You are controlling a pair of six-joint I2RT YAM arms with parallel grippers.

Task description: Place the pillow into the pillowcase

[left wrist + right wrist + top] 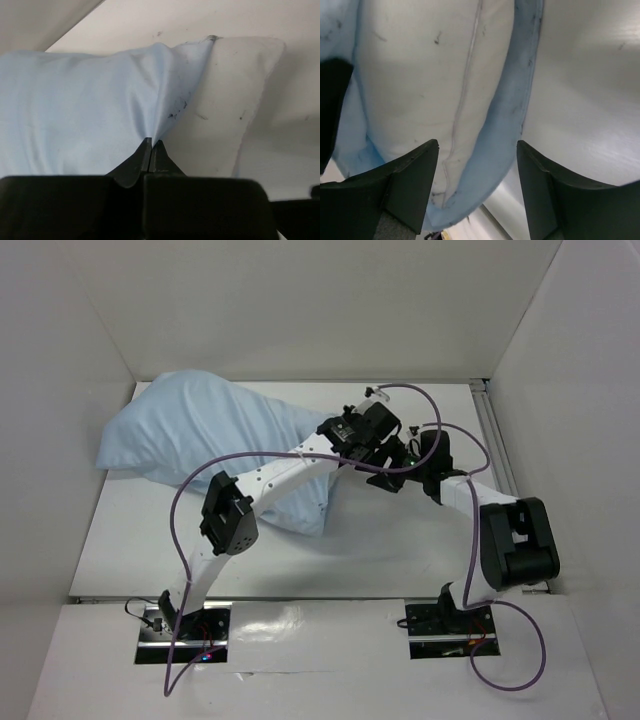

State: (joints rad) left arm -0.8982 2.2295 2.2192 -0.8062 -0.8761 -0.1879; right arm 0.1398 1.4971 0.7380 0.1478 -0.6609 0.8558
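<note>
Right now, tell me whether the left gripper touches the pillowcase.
Touching. Left wrist view: the left gripper pinches a fold of the pillowcase between closed fingertips.

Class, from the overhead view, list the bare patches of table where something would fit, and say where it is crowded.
Bare table: the near-left patch between the pillowcase, the left arm and the near edge; also the near-middle patch between the two arms. Crowded: centre-right, where the left gripper, the right gripper and the right arm meet.
</note>
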